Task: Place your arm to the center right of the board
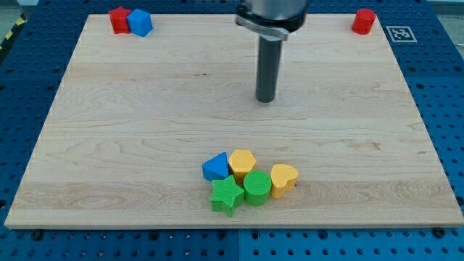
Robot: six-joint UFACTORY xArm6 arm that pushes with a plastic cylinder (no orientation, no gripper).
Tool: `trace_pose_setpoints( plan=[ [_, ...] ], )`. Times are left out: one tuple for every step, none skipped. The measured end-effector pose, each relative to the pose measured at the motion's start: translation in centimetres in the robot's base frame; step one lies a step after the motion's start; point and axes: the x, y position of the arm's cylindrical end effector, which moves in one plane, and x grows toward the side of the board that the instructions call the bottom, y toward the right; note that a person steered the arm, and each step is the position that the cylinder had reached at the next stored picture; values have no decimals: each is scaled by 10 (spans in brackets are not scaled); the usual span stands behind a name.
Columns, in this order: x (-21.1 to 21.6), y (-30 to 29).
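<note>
My tip (pixel 266 99) stands on the wooden board (pixel 109 145) a little above its middle, slightly to the view's right of centre. It touches no block. Well below it lies a cluster: a blue triangular block (pixel 214 167), a yellow hexagon block (pixel 242 161), a green star block (pixel 227 194), a green round block (pixel 257 187) and a yellow heart block (pixel 283 179). At the top left corner a red block (pixel 118 19) sits against a blue block (pixel 140 22). A red block (pixel 364 21) sits at the top right corner.
The board lies on a blue perforated table (pixel 442 109). A black-and-white marker tag (pixel 400 33) sits just off the board's top right corner. The arm's body (pixel 272 14) hangs over the board's top edge.
</note>
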Motion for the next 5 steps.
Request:
trace_pose_setpoints(
  plan=[
    [0, 1],
    [0, 33],
    [0, 79],
    [0, 97],
    [2, 150]
  ],
)
